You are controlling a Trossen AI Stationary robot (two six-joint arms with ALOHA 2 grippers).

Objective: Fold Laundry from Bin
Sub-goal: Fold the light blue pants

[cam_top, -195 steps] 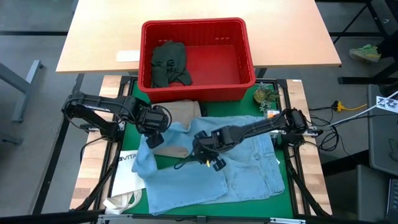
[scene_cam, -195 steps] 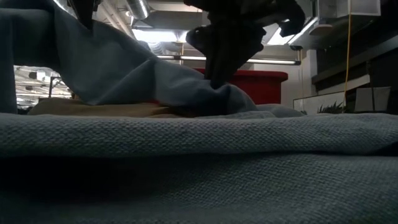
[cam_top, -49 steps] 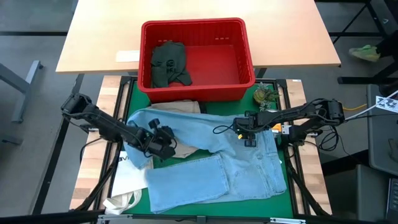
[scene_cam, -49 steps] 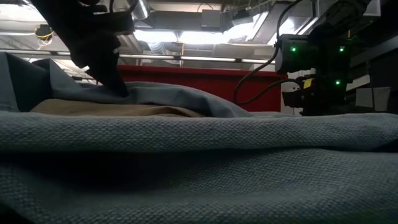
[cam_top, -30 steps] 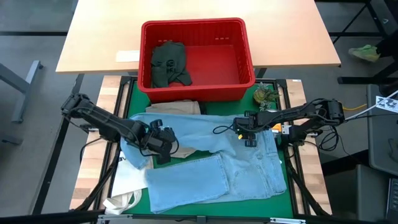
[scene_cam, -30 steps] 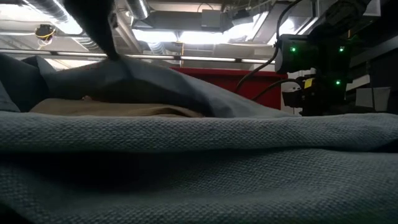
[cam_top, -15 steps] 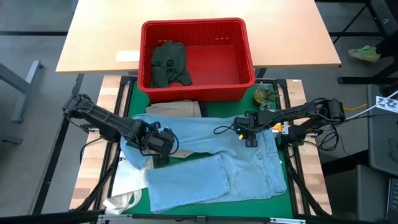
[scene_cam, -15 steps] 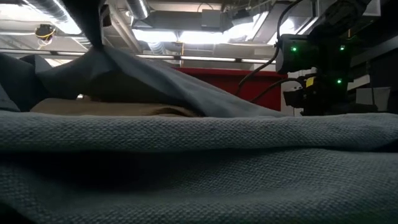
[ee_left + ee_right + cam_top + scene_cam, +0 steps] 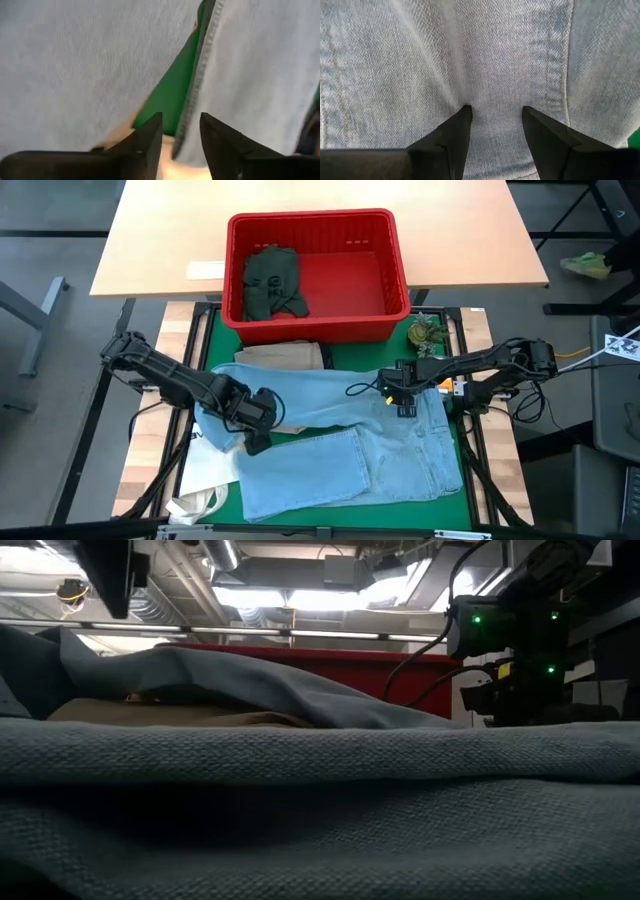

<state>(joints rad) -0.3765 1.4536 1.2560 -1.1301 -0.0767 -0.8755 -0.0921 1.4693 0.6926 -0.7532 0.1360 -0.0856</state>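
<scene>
The light blue jeans [image 9: 345, 445] lie spread flat over the green mat [image 9: 213, 345], one leg reaching toward the left arm and crossing the khaki trousers [image 9: 283, 355] just in front of the red bin [image 9: 315, 225]. A dark green garment [image 9: 272, 280] sits inside that bin. The left gripper [image 9: 254, 418] hangs by the hem corner of the other leg, its fingers [image 9: 147, 142] parted with nothing between them; the hem edge and a strip of mat show just past the tips. The right gripper [image 9: 402, 402] rests near the waist end, jaws spread and pressing on the denim [image 9: 490, 65] without pinching it. A white tote bag [image 9: 205, 470] peeks out beside the jeans.
</scene>
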